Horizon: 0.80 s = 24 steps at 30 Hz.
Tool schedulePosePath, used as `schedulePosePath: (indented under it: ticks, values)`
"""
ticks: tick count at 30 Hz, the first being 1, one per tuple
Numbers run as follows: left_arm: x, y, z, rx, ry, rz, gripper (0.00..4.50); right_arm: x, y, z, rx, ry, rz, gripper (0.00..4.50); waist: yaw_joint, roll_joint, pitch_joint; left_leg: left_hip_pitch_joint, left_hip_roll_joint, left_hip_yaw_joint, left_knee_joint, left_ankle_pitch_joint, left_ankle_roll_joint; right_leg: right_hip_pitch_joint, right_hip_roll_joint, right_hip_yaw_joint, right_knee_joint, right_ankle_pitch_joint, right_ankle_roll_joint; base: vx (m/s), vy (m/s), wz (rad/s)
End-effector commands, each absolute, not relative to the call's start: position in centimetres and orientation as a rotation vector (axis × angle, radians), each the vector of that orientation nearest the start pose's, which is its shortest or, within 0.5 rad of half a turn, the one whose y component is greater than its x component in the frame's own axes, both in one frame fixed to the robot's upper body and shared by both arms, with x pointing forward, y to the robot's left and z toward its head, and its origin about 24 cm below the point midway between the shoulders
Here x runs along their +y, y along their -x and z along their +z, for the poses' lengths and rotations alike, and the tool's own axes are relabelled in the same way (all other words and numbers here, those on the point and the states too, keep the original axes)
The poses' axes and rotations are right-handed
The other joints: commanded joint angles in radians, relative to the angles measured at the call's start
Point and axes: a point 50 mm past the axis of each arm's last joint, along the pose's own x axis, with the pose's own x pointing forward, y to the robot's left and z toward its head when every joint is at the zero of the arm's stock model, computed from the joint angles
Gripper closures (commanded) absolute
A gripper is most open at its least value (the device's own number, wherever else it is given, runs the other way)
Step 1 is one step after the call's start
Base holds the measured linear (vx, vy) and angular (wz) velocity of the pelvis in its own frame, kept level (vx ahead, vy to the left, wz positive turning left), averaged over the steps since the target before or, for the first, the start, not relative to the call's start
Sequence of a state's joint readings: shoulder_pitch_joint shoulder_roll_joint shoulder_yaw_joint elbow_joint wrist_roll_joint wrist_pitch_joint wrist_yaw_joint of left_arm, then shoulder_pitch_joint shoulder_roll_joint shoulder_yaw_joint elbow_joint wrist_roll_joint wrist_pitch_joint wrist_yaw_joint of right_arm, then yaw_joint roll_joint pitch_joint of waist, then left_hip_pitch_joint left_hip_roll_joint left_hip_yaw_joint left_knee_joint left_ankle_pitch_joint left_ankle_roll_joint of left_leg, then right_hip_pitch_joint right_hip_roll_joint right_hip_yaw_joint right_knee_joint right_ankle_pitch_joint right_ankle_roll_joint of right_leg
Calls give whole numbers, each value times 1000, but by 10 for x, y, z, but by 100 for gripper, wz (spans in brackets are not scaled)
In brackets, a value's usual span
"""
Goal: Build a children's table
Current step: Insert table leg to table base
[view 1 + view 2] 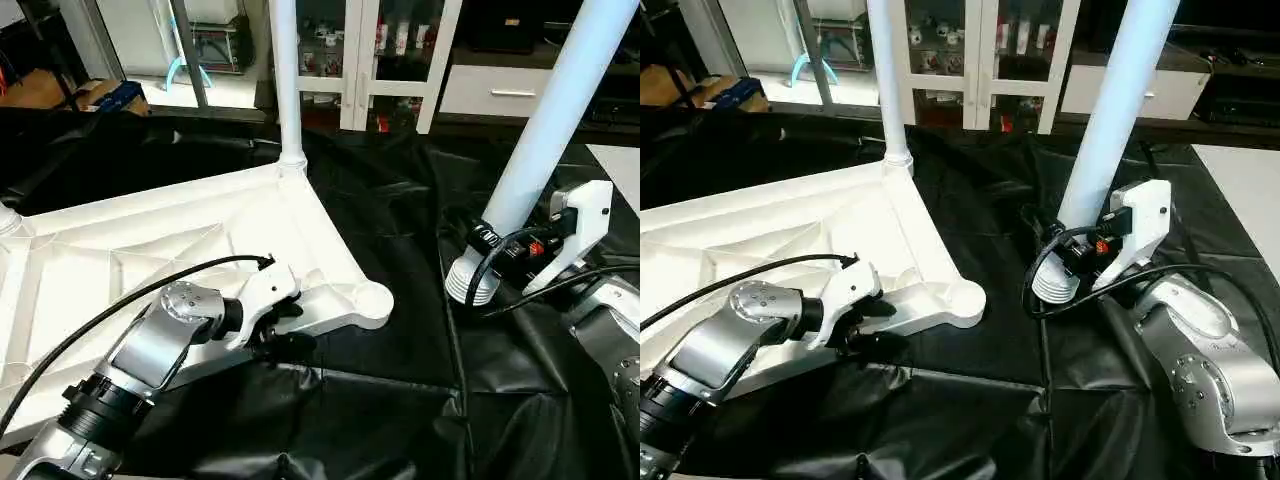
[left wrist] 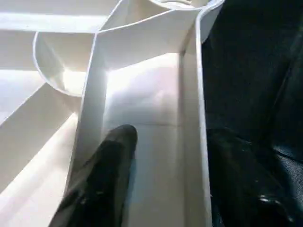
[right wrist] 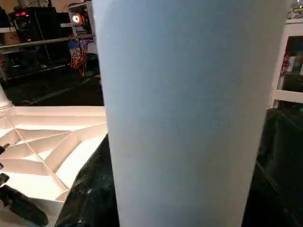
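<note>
Leg-fitting step: left hand (image 1: 283, 325) clamped on the upturned table top (image 1: 150, 260) rim at centre-left, right hand (image 1: 497, 258) grasping a loose leg (image 1: 560, 110) at right; next, swing its ribbed end into the empty corner socket (image 1: 372, 298).

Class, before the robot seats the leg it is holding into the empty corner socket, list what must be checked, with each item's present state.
1. Table top lies underside up: ok.
2. Left gripper steadies the top's near edge by the corner: ok.
3. Near corner socket is empty: ok.
4. Right gripper holds the leg near its ribbed end: ok.
5. Leg end is over the socket: not ok, it sits off to the side above the black sheet.
6. Leg stands vertical: not ok, it leans.
7. Far-corner leg is fully seated: cannot tell.
</note>
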State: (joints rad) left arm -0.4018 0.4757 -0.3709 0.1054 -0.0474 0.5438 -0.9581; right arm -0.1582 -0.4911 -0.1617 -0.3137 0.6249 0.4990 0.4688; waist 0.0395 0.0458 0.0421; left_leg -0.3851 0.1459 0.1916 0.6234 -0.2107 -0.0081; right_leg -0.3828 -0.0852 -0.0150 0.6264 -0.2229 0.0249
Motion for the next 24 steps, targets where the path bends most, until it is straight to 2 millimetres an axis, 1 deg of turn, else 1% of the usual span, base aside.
schedulePosePath:
  ticks: [1,3,4,5,6,8,9,11,12,13,14,16,18,20,21,22,23,24]
  values:
    - [128,-280,46,620,-370,-1109,230,-197,-261,150,-49,-68,595,266,2,-4,-59,24,72,-34,-81,-107,40,38,-58,28,-62,55,-294,0,0,0]
    - [125,-280,44,624,-374,-1112,247,-197,-262,149,-47,-67,593,266,2,-4,-58,24,72,-35,-82,-115,39,38,-58,28,-65,25,-289,0,0,0]
    - [124,-279,44,628,-381,-1115,260,-196,-262,149,-47,-67,594,266,2,-5,-58,23,73,-35,-82,-114,40,38,-58,28,-65,21,-286,0,0,0]
    - [123,-278,43,635,-390,-1124,260,-196,-262,149,-46,-67,595,266,2,-6,-58,23,73,-35,-82,-113,41,38,-58,28,-66,21,-285,0,0,0]
    - [123,-277,43,641,-393,-1131,270,-195,-262,149,-46,-67,596,266,2,-5,-58,24,73,-35,-82,-112,43,37,-58,28,-66,18,-282,0,0,0]
    - [125,-275,41,667,-430,-1140,282,-195,-262,149,-46,-63,601,266,3,-4,-59,23,73,-36,-82,-101,48,37,-58,28,-65,26,-278,0,0,0]
    - [126,-274,41,671,-434,-1139,290,-195,-262,149,-46,-63,601,266,2,-6,-59,22,73,-36,-82,-99,50,37,-57,28,-65,26,-277,0,0,0]
    - [128,-274,40,683,-458,-1133,306,-195,-263,150,-48,-62,600,266,1,-5,-59,23,73,-36,-82,-94,53,38,-57,27,-64,28,-276,0,0,0]
    - [130,-273,38,695,-477,-1126,312,-195,-264,151,-50,-61,598,266,1,-6,-58,22,72,-35,-81,-95,54,37,-57,28,-65,27,-276,0,0,0]
    - [131,-272,37,703,-480,-1127,318,-196,-264,151,-50,-60,595,266,0,-5,-59,21,73,-36,-82,-95,54,38,-58,28,-65,23,-275,0,0,0]
    - [132,-271,36,708,-479,-1128,325,-196,-264,151,-51,-60,593,266,-1,-7,-58,20,72,-36,-82,-100,54,39,-58,27,-66,13,-274,0,0,0]
    - [132,-270,35,712,-484,-1128,350,-196,-266,151,-50,-59,583,266,-4,-4,-57,22,71,-36,-83,-113,50,37,-58,28,-68,-9,-274,0,0,0]
    - [135,-265,34,718,-478,-1128,355,-199,-269,152,-66,-89,541,266,-8,-4,-58,19,71,-37,-84,-109,48,38,-57,27,-67,-7,-275,0,0,0]
    - [136,-265,34,719,-467,-1122,378,-199,-270,153,-74,-116,532,266,-9,-3,-57,22,71,-36,-83,-112,49,35,-56,27,-68,-11,-274,0,0,0]
    - [137,-264,35,716,-460,-1117,386,-198,-270,155,-84,-158,531,266,-8,0,-58,23,71,-35,-83,-114,48,35,-56,27,-69,-15,-274,0,0,0]
    - [138,-264,35,711,-452,-1116,392,-196,-270,156,-91,-214,549,266,-7,2,-59,23,71,-36,-84,-111,47,34,-55,27,-68,-12,-273,0,0,0]
    - [141,-262,36,701,-441,-1138,397,-187,-267,155,-50,-305,654,266,-7,0,-59,23,70,-35,-84,-105,49,36,-54,28,-67,4,-274,0,0,0]
    - [141,-262,36,701,-441,-1138,397,-187,-267,155,-50,-305,654,266,-7,2,-60,21,69,-38,-83,-102,58,40,-56,27,-66,16,-278,0,0,0]
